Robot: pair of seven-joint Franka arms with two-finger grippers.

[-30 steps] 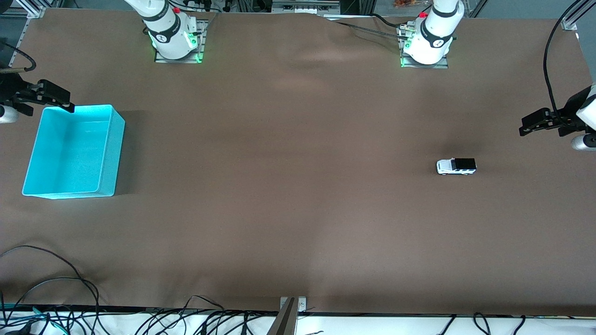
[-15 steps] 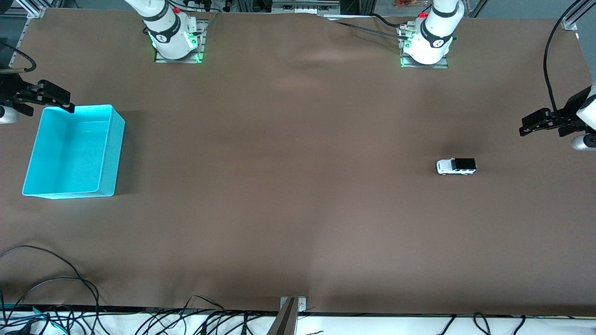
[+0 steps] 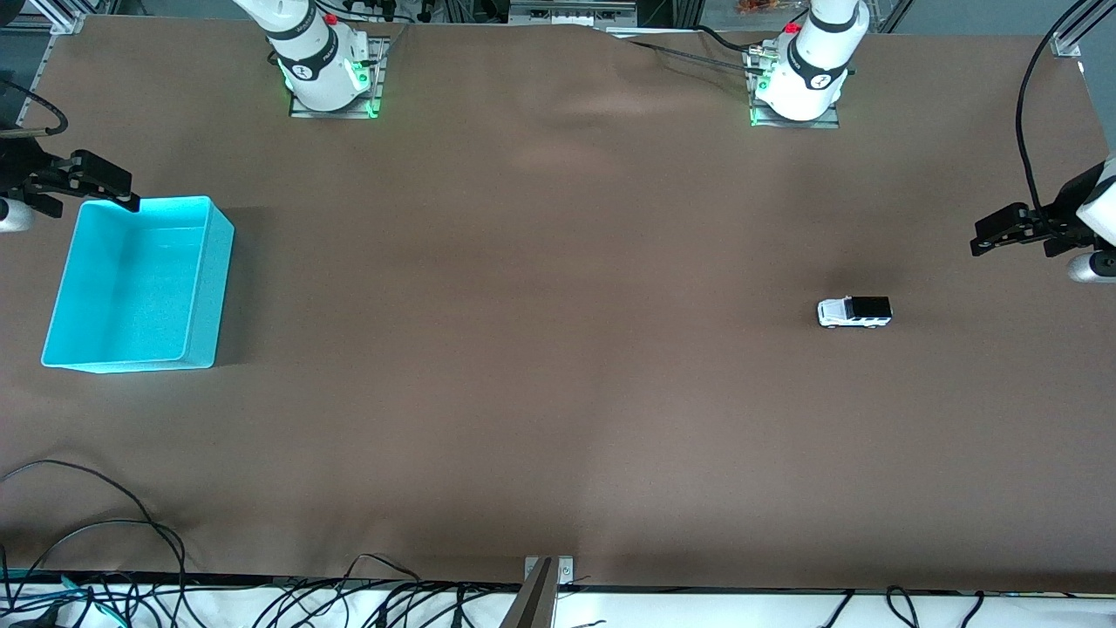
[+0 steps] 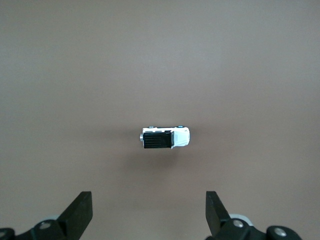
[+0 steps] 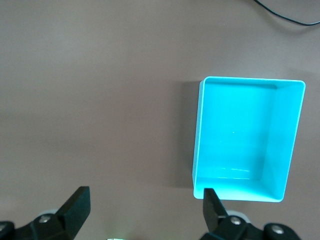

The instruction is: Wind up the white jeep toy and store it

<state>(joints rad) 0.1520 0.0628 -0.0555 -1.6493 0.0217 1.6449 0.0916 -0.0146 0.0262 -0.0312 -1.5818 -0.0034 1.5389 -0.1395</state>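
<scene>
Table (image 3: 558,349): broad, covered edge to edge in a matte brown sheet, slightly rippled near its top edge. Black cables (image 3: 105,558) lie coiled at its nearest corner and hang along a white strip below. Metal frame posts (image 3: 1077,30) stand at the upper corners.

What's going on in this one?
Nothing is being handled yet. The white jeep toy sits alone on the table toward the left arm's end. The left claw hangs open near it, empty. The right claw hangs open by a corner of the empty turquoise bin.
</scene>
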